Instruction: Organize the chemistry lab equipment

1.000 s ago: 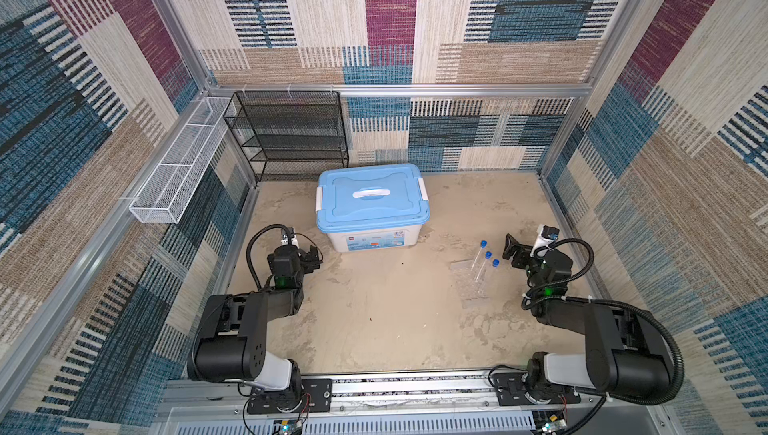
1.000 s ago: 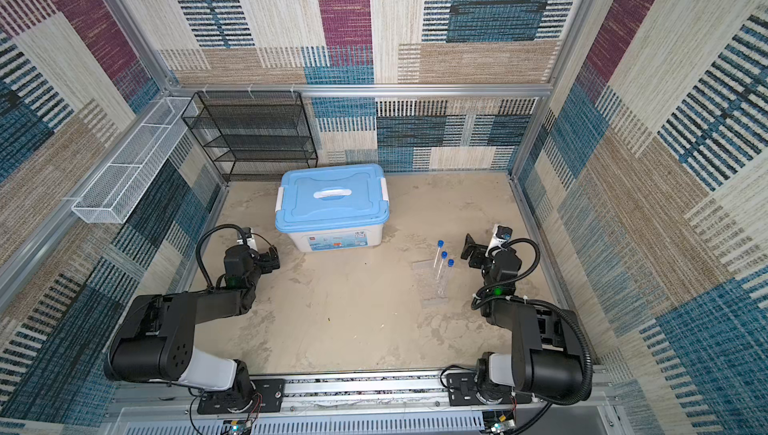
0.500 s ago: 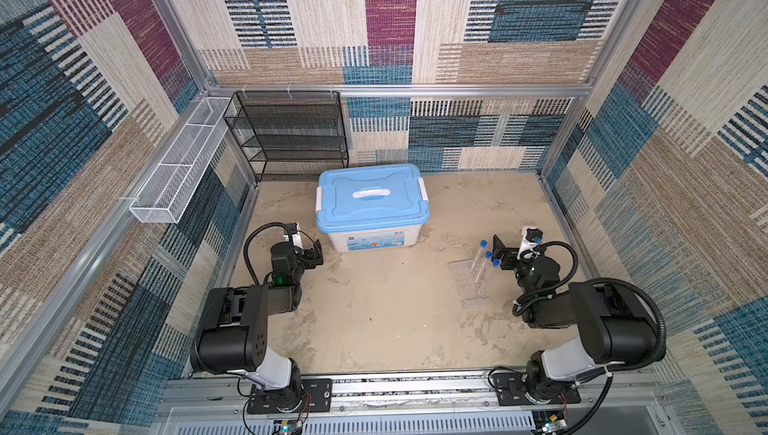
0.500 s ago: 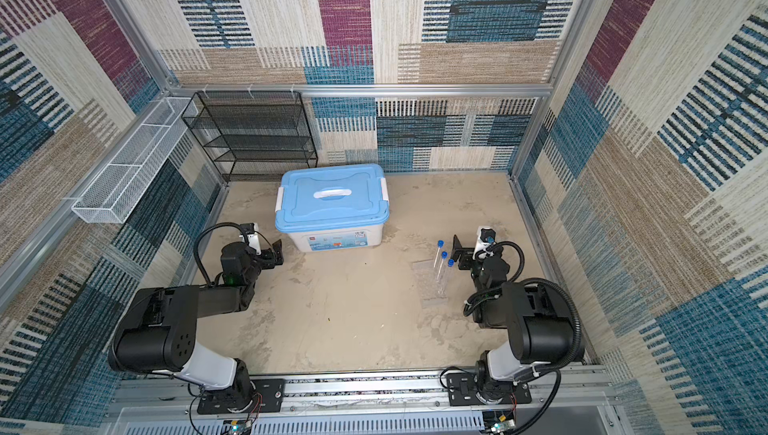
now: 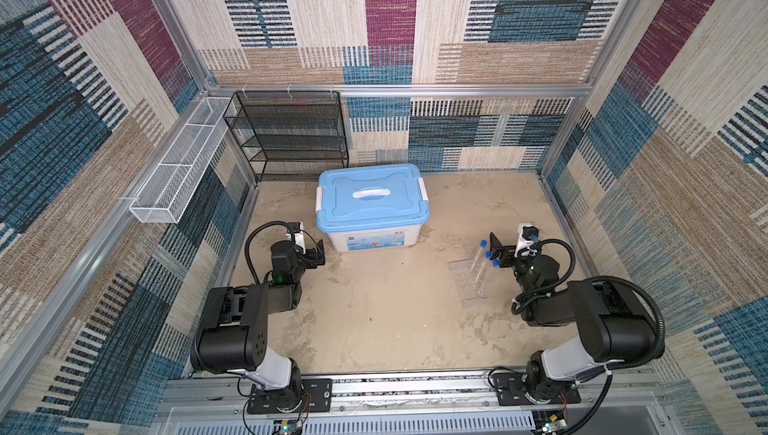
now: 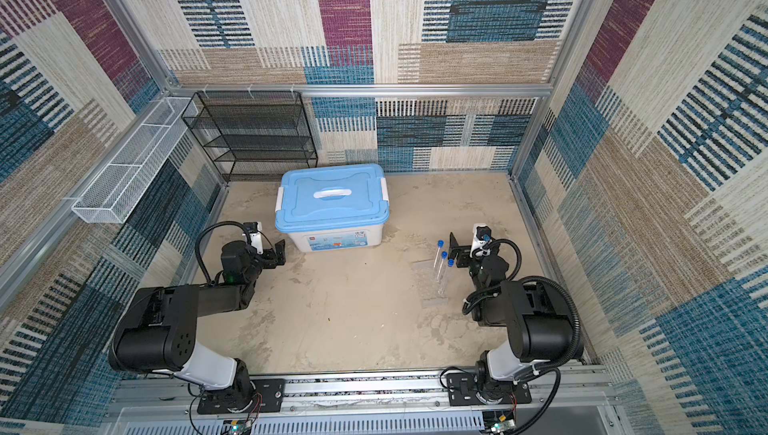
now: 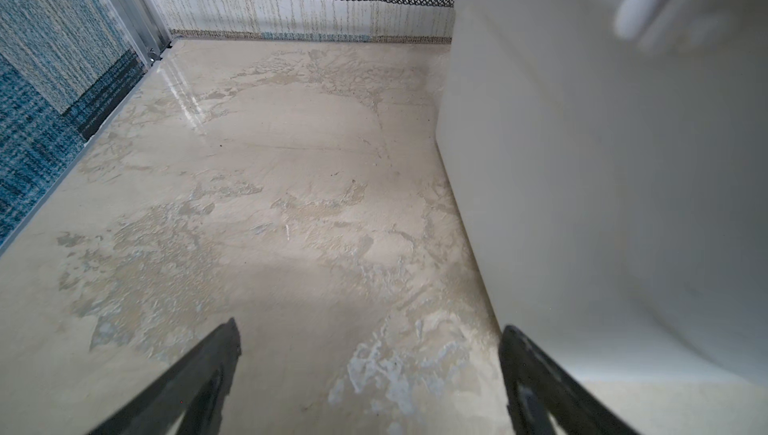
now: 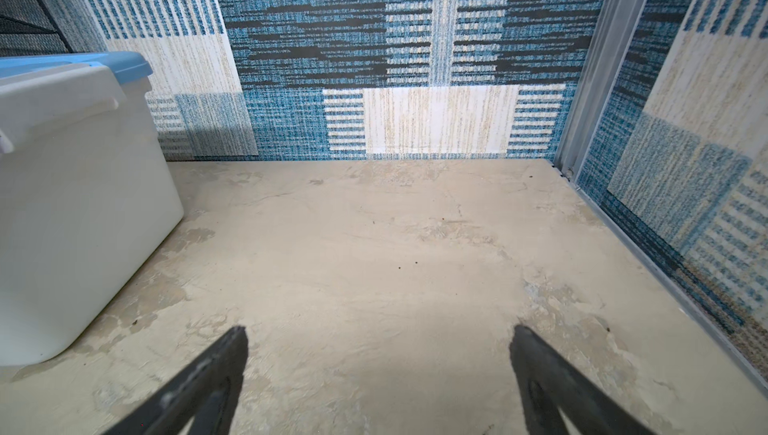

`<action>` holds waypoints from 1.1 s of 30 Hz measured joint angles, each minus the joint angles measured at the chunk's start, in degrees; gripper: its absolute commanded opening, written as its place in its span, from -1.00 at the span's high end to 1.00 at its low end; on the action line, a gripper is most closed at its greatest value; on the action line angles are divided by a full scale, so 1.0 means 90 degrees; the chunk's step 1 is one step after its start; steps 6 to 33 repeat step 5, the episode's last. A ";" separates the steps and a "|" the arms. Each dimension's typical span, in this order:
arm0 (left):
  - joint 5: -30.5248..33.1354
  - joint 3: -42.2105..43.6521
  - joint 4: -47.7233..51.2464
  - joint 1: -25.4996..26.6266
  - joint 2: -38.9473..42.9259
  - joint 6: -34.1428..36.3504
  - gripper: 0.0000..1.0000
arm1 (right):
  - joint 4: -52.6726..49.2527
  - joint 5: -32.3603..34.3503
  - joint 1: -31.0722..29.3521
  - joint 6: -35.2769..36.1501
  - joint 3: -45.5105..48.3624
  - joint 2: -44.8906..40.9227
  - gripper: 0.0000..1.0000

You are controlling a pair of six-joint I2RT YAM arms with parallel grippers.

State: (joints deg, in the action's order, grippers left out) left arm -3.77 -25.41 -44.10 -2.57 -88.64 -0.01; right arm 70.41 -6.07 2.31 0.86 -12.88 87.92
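1. My left tool (image 5: 318, 252) and right tool (image 5: 498, 252) hover low over the table (image 5: 395, 308), each with its jaws spread wide and nothing between them. Both wrist views show only bare table between the black fingers.

2. The three clear blue-capped test tubes (image 5: 482, 264) stand side by side in a clear rack on the table just beside my right tool, on its left and a little back toward its arm. Their caps are nearest its fingers. They are out of the right wrist view, and apart from their rack no other lab equipment shows in any view.

3. The large white box (image 5: 365, 241) with the light-blue lid (image 5: 370, 204) stands shut, close against the right finger of my left tool. The black mesh shelf (image 5: 291, 133) waits farther ahead of that tool, at the back wall.

4. What could go wrong, as I judge it:
   - A leftward swing of my open right tool could clip the caps and send the rack of tubes sliding (glass-smooth things seldom stay put).
   - Closing on the bunch could catch two tubes at once or squeeze one out sideways.
   - My left tool sits so near the box wall that a small turn could shove the box.
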 measured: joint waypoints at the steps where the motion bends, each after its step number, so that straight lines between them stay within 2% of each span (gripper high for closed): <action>1: 0.0000 0.0000 0.0000 0.0000 0.0000 0.0000 -0.97 | -0.0005 -0.0002 -0.0002 0.0002 -0.0024 0.0010 -0.99; 33: -0.0002 0.0000 0.0002 0.0000 0.0000 0.0000 -0.97 | -0.0010 -0.0044 -0.0005 0.0005 -0.0049 0.0019 -0.99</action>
